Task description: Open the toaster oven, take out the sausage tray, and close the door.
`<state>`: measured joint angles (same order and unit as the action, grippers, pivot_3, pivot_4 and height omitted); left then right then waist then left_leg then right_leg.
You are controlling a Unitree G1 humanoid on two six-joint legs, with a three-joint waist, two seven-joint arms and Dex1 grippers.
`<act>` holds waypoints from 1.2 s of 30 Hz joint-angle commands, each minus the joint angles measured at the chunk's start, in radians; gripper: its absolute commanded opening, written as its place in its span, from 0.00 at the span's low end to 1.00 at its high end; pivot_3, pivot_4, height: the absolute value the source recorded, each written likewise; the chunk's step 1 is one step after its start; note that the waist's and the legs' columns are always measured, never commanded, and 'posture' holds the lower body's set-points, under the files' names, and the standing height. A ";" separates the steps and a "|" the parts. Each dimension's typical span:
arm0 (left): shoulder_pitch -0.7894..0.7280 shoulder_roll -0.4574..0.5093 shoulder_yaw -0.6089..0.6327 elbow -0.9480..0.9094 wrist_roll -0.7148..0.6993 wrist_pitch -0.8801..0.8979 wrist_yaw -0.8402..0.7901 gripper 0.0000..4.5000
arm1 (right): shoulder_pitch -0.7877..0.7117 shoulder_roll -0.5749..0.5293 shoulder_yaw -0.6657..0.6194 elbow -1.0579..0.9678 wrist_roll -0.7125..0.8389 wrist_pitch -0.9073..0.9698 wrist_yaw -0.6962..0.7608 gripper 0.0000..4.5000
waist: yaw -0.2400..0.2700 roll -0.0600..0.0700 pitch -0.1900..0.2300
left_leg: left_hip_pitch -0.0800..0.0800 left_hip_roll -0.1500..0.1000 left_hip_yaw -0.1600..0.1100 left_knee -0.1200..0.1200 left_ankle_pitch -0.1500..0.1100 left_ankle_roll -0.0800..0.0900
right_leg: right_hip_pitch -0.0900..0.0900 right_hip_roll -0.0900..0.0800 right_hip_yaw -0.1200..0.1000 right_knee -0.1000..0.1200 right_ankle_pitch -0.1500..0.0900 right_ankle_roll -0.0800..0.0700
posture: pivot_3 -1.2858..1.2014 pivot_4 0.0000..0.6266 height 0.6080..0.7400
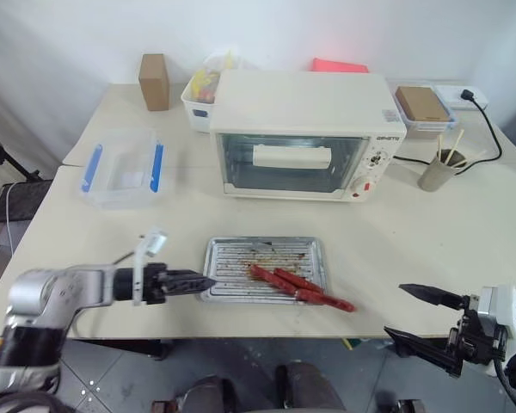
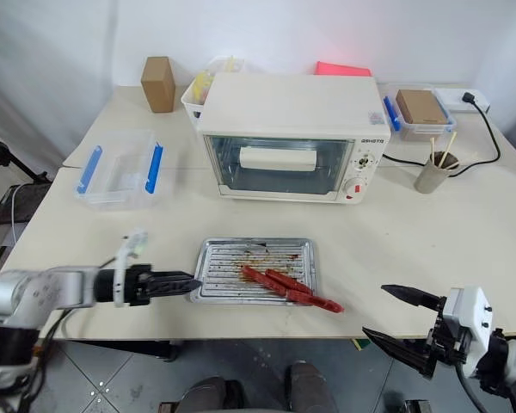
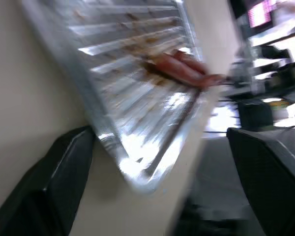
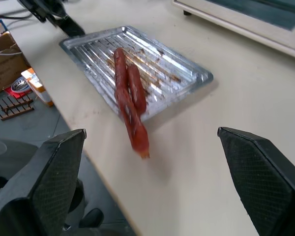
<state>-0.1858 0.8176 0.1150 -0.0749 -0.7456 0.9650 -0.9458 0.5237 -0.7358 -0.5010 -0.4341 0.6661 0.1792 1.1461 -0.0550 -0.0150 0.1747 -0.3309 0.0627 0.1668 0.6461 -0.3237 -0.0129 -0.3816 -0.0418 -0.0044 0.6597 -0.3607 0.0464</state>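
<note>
One toaster oven point(image 1: 301, 133) stands toward the back of the table point(image 1: 464, 232), and its door point(image 1: 292, 163) is shut, the single wide bar handle showing in front of the glass. One sausage tray point(image 1: 262, 269) lies flat on the table in front of the oven, near the front edge. It carries what look like three red-brown sausages point(image 1: 301, 288), though they lie so close together that the count is not certain; one of them sticks out past the tray's rim at the corner away from the oven, toward the right arm's side.

The left gripper point(image 1: 208, 281) sits at the tray's left edge, level with the table, with its two black fingers spread apart and holding nothing; in the left wrist view the tray's corner lies between them. The right gripper point(image 1: 410, 312) hangs near the table's front edge, well to the right of the tray, its two fingers spread wide and empty.

Left of the oven lies one clear plastic box with two blue clips point(image 1: 122, 168). Right of the oven stands one cup holding sticks point(image 1: 434, 170).
</note>
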 commanded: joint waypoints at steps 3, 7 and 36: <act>0.107 0.022 0.060 0.027 0.196 -0.583 -0.230 1.00 | 0.039 -0.037 -0.052 -0.040 -0.067 0.008 -0.020 1.00 | 0.010 -0.002 0.001 | -0.005 0.000 -0.002 0.000 -0.001 0.002 | -0.003 -0.001 -0.002 -0.001 0.001 -0.002 | 0.52 0.24 1.00; 0.123 -0.012 0.129 0.047 0.147 -0.694 -0.303 1.00 | 0.058 -0.056 -0.042 -0.039 -0.106 0.016 -0.020 1.00 | 0.027 -0.002 0.000 | -0.012 0.000 -0.002 0.000 -0.003 0.006 | -0.007 -0.002 -0.003 -0.005 0.001 -0.002 | 0.52 0.24 1.00; 0.226 -0.099 0.116 -0.180 0.089 -0.589 -0.212 1.00 | -0.316 -0.023 0.363 0.013 -0.341 0.075 -0.193 0.01 | 0.021 -0.004 0.001 | -0.020 0.000 -0.003 0.006 0.000 0.010 | -0.013 -0.001 -0.005 -0.001 0.000 0.002 | 0.52 0.24 1.00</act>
<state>0.0336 0.7205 0.2221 -0.2285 -0.6423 0.3879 -1.1512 0.2128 -0.7679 -0.1378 -0.3823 0.3098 0.2459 0.9638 -0.0339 -0.0185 0.1754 -0.3513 0.0629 0.1640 0.6519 -0.3236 -0.0026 -0.3950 -0.0428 -0.0091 0.6587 -0.3607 0.0480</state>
